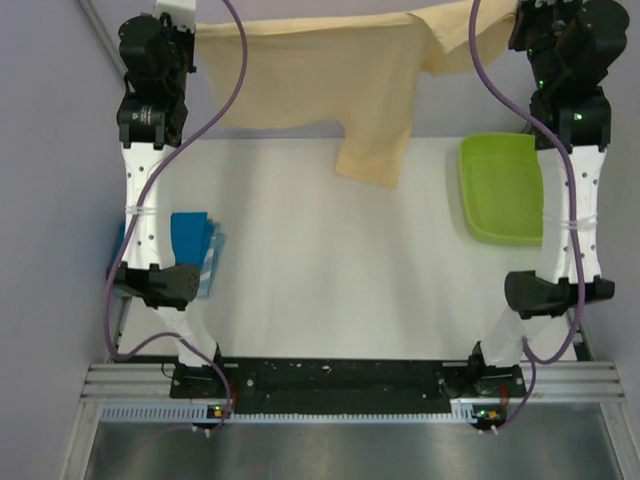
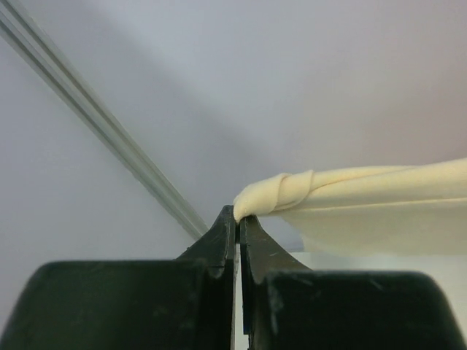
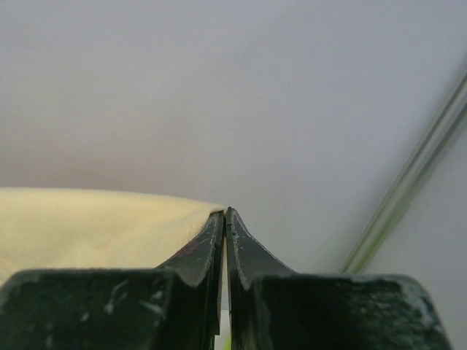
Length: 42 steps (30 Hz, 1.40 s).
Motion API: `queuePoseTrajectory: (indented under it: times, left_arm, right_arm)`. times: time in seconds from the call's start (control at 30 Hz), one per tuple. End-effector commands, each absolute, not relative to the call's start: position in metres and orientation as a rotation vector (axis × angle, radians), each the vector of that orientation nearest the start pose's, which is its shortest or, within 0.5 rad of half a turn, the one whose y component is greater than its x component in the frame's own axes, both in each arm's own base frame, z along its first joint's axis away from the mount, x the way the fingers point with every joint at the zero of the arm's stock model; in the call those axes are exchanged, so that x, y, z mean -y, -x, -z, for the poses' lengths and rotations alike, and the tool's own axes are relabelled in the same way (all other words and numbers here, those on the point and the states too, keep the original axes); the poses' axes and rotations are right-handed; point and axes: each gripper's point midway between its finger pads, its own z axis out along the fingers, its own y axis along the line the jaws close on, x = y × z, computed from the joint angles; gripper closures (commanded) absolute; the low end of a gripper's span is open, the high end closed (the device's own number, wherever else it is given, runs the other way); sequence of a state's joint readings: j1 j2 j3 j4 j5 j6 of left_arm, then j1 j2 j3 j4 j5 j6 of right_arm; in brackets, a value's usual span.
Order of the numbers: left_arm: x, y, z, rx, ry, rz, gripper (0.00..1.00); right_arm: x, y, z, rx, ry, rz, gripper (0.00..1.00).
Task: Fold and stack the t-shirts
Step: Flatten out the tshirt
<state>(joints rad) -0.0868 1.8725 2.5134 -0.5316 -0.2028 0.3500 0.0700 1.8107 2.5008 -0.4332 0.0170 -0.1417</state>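
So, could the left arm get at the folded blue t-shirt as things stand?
Probably not yet. The left tool is shut on a corner of the peach t-shirt, held up together with the right tool. The blue t-shirt lies beside that arm's elbow, so it must let go first.

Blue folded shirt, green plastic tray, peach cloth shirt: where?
Blue folded cloth shirt (image 1: 192,238): top view, top face.
Lime-green plastic tray (image 1: 498,185): top view, bare floor.
Peach-cream cloth shirt (image 1: 300,80): top view, hanging middle.

The right gripper (image 3: 225,212) is closed, pinching the edge of the cream shirt (image 3: 87,226). A pale wall (image 3: 233,95) fills the background.
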Motion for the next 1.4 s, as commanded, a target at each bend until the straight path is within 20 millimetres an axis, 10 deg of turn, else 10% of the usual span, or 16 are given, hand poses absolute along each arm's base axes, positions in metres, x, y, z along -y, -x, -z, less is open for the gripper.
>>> queuePoseTrajectory:
  times: [0.0,0.2,0.3,0.43,0.53,0.6,0.8,0.87,1.1,1.37]
  left_arm:
    - [-0.033,-0.478,-0.57,-1.408,-0.108,-0.473,1.0]
    - [-0.031,-0.447,-0.47,-1.668,-0.289,-0.472,1.0]
    - [-0.024,-0.425,-0.394,-1.848,-0.389,-0.396,1.0]
    - [0.018,-0.383,-0.278,-2.087,-0.641,-0.107,1.0]
    - [0.022,-0.358,-0.221,-2.239,-0.687,-0.03,1.0]
    - [0.013,-0.351,-0.209,-2.3,-0.63,-0.061,1.0]
    - [-0.006,-0.357,-0.219,-2.259,-0.516,-0.159,1.0]
    - [-0.021,-0.362,-0.221,-2.265,-0.466,-0.199,1.0]
    - [-0.031,-0.368,-0.217,-2.285,-0.402,-0.2,1.0]
    - [-0.031,-0.372,-0.213,-2.298,-0.374,-0.16,1.0]
  right_arm:
    - [0.005,-0.419,-0.624,-1.259,0.126,0.237,1.0]
    - [-0.007,-0.346,-0.531,-1.542,0.296,0.227,1.0]
    - [-0.03,-0.323,-0.437,-1.744,0.455,0.17,1.0]
    - [-0.095,-0.293,-0.341,-1.854,0.766,-0.044,1.0]
    - [-0.157,-0.29,-0.314,-1.835,0.934,-0.222,1.0]
    - [-0.194,-0.301,-0.301,-1.825,0.968,-0.374,0.97]
    - [-0.301,-0.334,-0.227,-1.799,1.327,-0.491,0.15]
    - [-0.342,-0.342,-0.218,-1.775,1.388,-0.547,0.01]
    - [-0.421,-0.361,-0.131,-1.947,1.407,-0.606,0.02]
    - [-0.449,-0.388,-0.062,-2.189,1.168,-0.433,0.14]
